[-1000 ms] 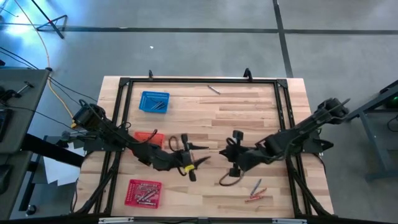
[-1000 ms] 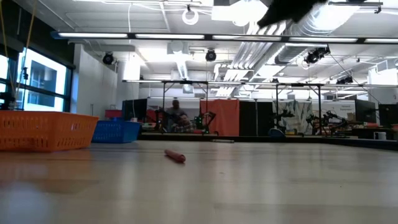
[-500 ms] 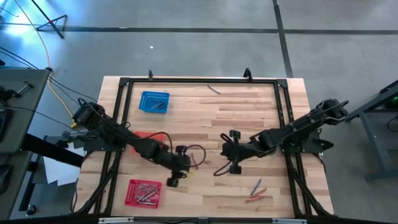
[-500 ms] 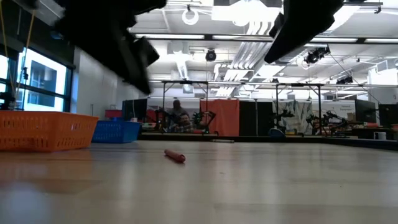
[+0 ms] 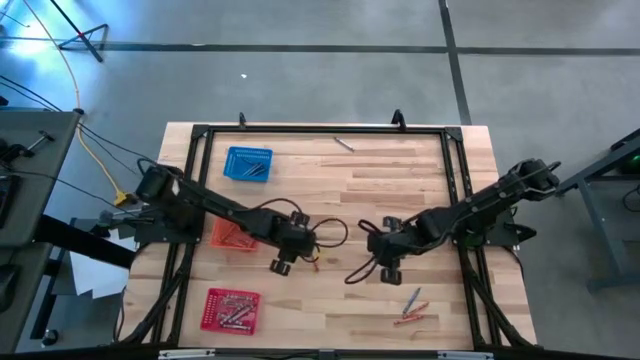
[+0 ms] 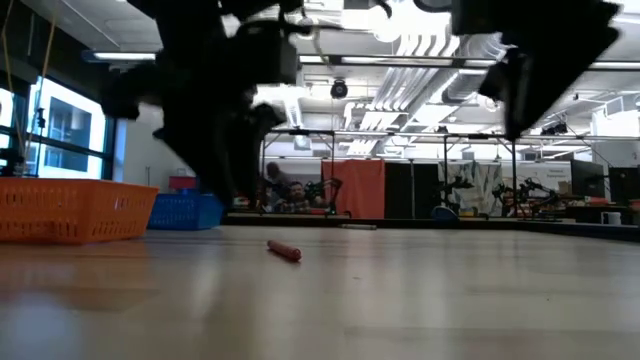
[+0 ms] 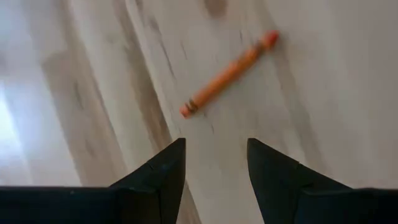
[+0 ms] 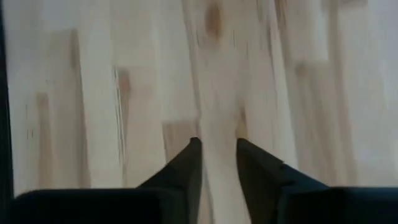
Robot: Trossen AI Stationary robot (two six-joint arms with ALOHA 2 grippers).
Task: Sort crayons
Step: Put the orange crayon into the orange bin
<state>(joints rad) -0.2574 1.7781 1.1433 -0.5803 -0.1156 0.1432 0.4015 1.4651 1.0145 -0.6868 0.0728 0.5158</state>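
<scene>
Your left gripper point(image 7: 211, 155) has swung in over the orange crayon point(image 7: 227, 74) at mid-table, jaws spread and ready to pick, while your right gripper point(image 8: 217, 158) has parted slightly, holding nothing.

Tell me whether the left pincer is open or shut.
Open. The left pincer shows a clear gap between its fingers, nothing held, with an orange crayon lying on the table ahead.
</scene>
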